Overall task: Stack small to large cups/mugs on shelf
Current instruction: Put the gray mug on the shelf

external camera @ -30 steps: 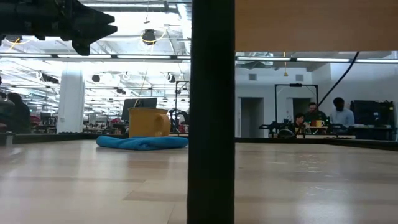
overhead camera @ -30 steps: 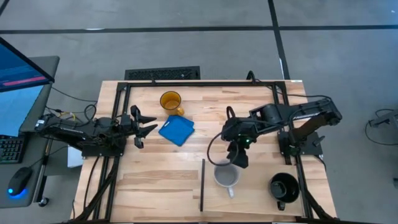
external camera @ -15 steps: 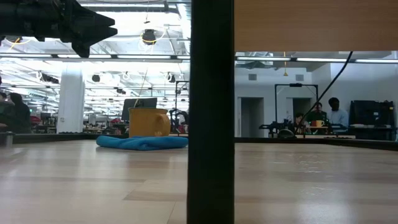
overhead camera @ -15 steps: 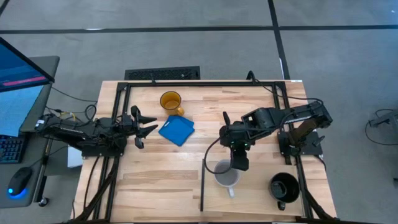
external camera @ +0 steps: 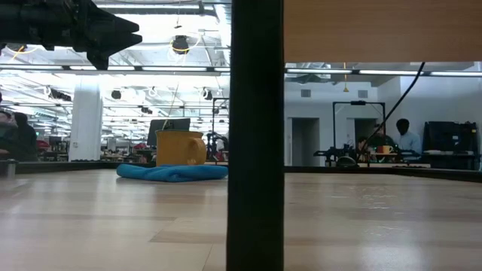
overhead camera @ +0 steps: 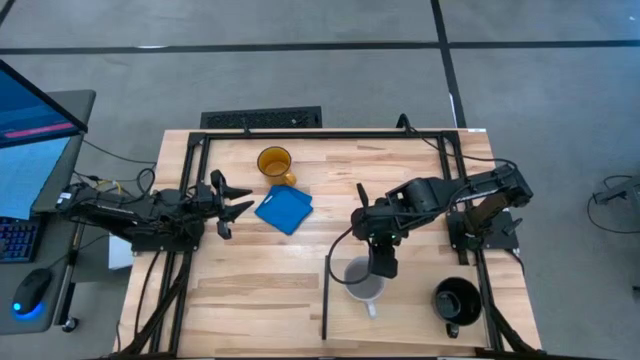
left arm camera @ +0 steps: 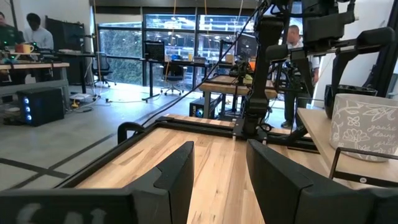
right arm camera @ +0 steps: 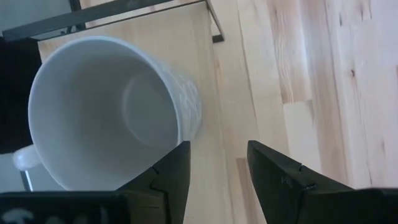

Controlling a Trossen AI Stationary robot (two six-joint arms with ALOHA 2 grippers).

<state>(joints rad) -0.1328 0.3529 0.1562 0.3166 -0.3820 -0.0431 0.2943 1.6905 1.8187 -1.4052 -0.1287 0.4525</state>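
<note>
Right gripper (overhead camera: 380, 262) jaws parted, empty — just beside white mug (overhead camera: 362, 280)

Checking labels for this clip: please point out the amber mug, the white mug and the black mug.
amber mug (overhead camera: 273, 162), high view, its open inside
white mug (overhead camera: 362, 280), high view, its open inside
black mug (overhead camera: 456, 299), high view, its dark inside

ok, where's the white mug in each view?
High: white mug low centre, just right of the divider strip, right gripper open above its rim.
Low: not visible.
Left wrist: patterned mug at the right edge.
Right wrist: seen from above, filling the left half, empty.
Shared landmark: the divider strip, beside the mug in the high and right wrist views.
</note>
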